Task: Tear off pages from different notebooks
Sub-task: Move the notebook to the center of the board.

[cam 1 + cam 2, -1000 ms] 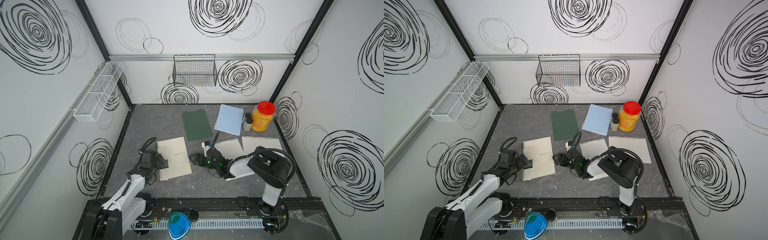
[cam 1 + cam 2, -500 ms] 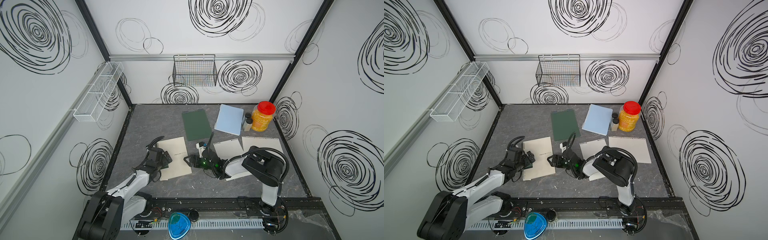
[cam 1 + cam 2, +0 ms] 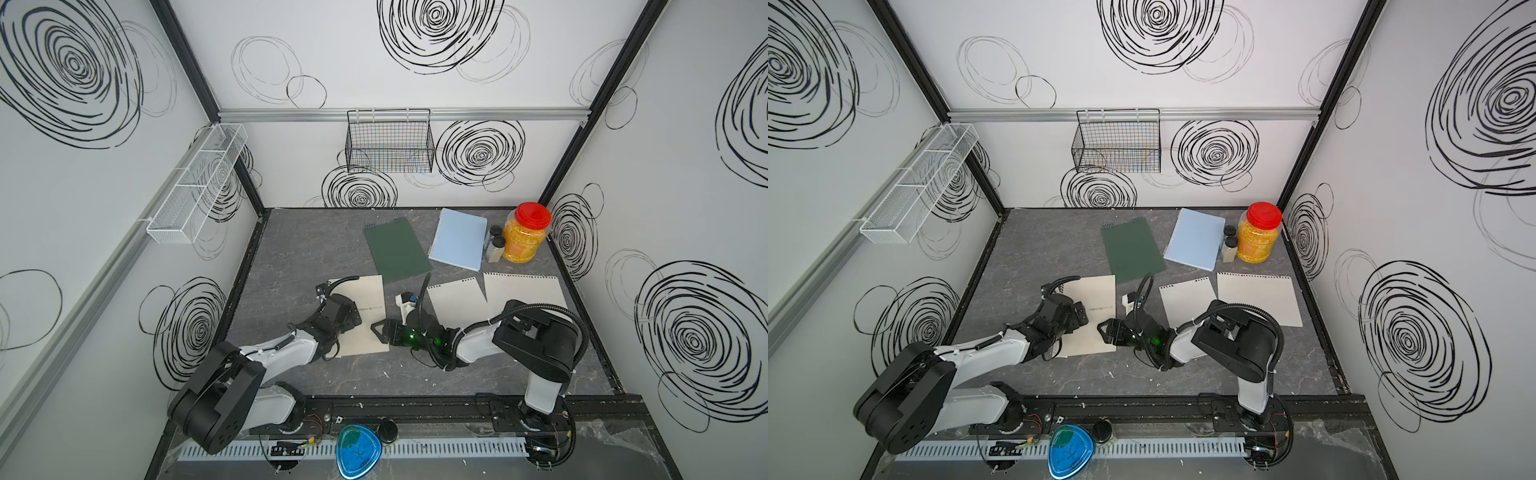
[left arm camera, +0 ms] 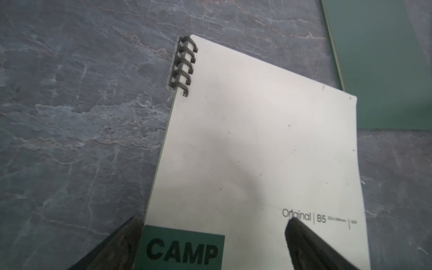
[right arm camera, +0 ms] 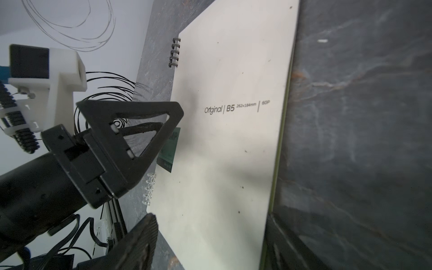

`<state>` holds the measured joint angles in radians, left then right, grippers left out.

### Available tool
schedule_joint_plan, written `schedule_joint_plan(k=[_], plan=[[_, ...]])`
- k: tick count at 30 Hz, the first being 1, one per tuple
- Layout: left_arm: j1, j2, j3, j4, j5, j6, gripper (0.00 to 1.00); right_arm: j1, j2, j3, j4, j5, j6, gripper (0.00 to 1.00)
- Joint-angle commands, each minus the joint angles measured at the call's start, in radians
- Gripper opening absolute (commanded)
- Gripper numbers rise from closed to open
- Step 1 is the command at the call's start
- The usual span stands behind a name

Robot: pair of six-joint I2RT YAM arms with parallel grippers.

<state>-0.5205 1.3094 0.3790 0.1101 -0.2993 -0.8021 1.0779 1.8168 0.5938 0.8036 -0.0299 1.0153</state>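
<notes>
Left pincer (image 4: 212, 221) slid onto cream notebook (image 3: 368, 291), right pincer (image 3: 379, 332) at its edge, both released.

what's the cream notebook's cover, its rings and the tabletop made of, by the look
Cream notebook cover: matte card or thin plastic, printed, one corner slightly curled. Rings: thick dark loops, probably plastic. Tabletop: grey veined slate look, matte; possibly a printed sheet.
</notes>
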Motion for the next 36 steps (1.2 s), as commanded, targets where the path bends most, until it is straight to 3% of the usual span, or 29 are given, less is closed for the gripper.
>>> schedule_joint_plan(k=[1, 12, 19, 29, 36], plan=[[-0.087, 0.07, -0.028, -0.076, 0.166, -0.105, 0.99, 0.009, 0.003, -0.091, -0.121, 0.042, 0.061, 0.75], [-0.268, 0.244, 0.131, -0.046, 0.131, -0.146, 0.99, -0.089, -0.066, -0.214, -0.126, 0.079, 0.116, 0.75], [-0.28, 0.213, 0.142, -0.069, 0.11, -0.16, 0.99, -0.107, -0.16, -0.283, -0.171, 0.157, 0.152, 0.77], [-0.305, 0.144, 0.088, -0.07, 0.082, -0.195, 0.99, -0.136, -0.32, -0.276, -0.355, 0.238, 0.097, 0.8], [-0.302, 0.182, 0.083, -0.048, 0.087, -0.197, 0.99, -0.16, -0.293, -0.274, -0.348, 0.197, 0.078, 0.8]])
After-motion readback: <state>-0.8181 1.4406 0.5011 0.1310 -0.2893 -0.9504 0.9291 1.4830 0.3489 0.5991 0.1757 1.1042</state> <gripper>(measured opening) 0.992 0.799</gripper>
